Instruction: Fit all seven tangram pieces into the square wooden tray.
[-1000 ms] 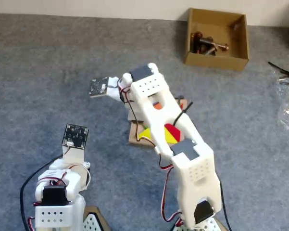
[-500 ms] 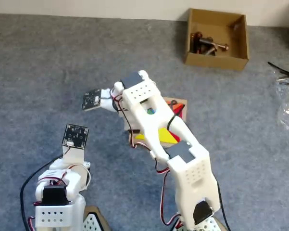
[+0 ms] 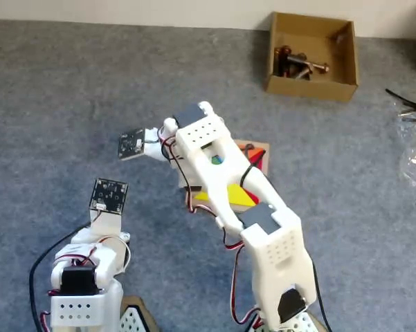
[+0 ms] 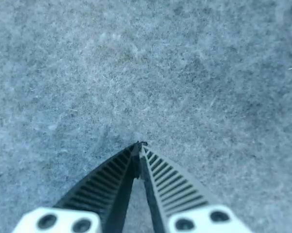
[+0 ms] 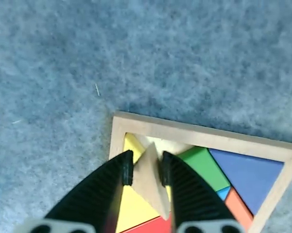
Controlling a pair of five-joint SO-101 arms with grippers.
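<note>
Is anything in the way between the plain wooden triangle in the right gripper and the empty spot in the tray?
Nothing visible. The right gripper holds the pale wooden triangle over the square wooden tray's corner, above a bare patch between the yellow piece and the green piece.

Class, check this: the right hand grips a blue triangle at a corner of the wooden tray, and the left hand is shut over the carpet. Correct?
Wrong in one respect: the triangle in the right hand is plain wood-coloured, not blue, as the right wrist view shows. The blue piece already lies in the wooden tray. The rest holds.
</note>
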